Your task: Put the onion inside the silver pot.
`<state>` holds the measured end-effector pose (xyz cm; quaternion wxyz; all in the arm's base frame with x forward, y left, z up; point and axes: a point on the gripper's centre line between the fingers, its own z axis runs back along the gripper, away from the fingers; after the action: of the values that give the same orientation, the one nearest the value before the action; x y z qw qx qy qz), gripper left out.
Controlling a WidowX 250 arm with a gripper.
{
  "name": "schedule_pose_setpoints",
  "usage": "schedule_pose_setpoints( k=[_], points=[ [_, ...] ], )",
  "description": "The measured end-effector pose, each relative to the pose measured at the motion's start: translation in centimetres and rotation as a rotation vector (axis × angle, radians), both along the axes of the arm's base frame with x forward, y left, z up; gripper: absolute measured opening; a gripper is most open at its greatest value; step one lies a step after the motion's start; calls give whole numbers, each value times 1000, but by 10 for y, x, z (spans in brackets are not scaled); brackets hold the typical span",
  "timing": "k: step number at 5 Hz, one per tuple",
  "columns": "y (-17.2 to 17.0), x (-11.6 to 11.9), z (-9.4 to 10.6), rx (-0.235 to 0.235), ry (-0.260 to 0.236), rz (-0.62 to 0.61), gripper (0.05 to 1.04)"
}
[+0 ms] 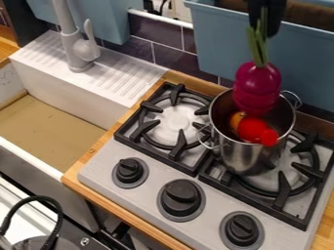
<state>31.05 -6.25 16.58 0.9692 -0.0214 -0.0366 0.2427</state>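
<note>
Onion over the pot: centre it, lower it, then let go

Your tool [264, 28] is clamped on the green stalk of the purple onion [256, 85], which hangs upright with its lower end across the mouth of the silver pot [248, 158]. You can't tell exactly how deep it sits against the rim, so judge the job as nearly done but for the lowering and release.

Before you go down, ease the onion a little toward the middle of the opening, since it looks closer to the far wall. Lower straight and slowly, and open only once the bulb is well below the rim; let go high and it may roll off what's inside.

A round red thing [251, 128] and a smaller red piece [268, 137] by the near rim take up room, with something orange [235, 120] beside them. Don't press hard on them, or the pot could shift on the stove [202, 210]. Mind the far handle [292, 99] and the blue bin [219, 44] behind as you back out upward.
</note>
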Motion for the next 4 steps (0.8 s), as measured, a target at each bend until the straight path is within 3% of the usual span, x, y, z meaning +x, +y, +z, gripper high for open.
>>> schedule_pose_setpoints(
  k=[1, 2, 4],
  points=[
    [0, 0, -13, 34, -20, -20, 55],
    [0, -5, -27, 58, -8, -21, 55],
    [4, -5, -38, 84, -13, -2, 78]
  ],
)
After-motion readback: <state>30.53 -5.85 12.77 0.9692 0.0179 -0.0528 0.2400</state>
